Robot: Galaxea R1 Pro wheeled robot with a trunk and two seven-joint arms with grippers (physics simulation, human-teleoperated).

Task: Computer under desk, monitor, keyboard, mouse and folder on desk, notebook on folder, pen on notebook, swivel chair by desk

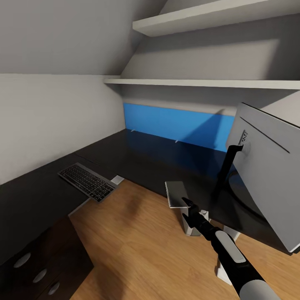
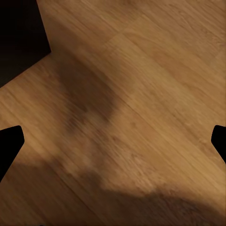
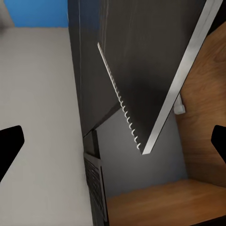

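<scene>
The glossy black desk (image 1: pixel 146 158) runs in an L along the walls. On its left wing lies the keyboard (image 1: pixel 86 181). At the right stands the monitor (image 1: pixel 268 175), silver-grey back toward me, on its thin black neck. The grey notebook (image 1: pixel 176 193) sits at the desk's front edge, partly over the floor; its spiral edge (image 3: pixel 123 106) shows close up. My right gripper (image 1: pixel 186 203) is right in front of the notebook, open (image 3: pixel 113 141), fingertips (image 3: pixel 10 146) wide apart. My left gripper (image 2: pixel 113 141) hangs open over bare wood floor with nothing between its fingers.
A dark drawer unit (image 1: pixel 37 266) stands under the desk's left wing. The white pedestal leg (image 1: pixel 192 227) is below the notebook. A blue back panel (image 1: pixel 175 125) lines the wall behind the desk, with two white shelves (image 1: pixel 200 82) above. Wood floor (image 1: pixel 137 246) fills the middle.
</scene>
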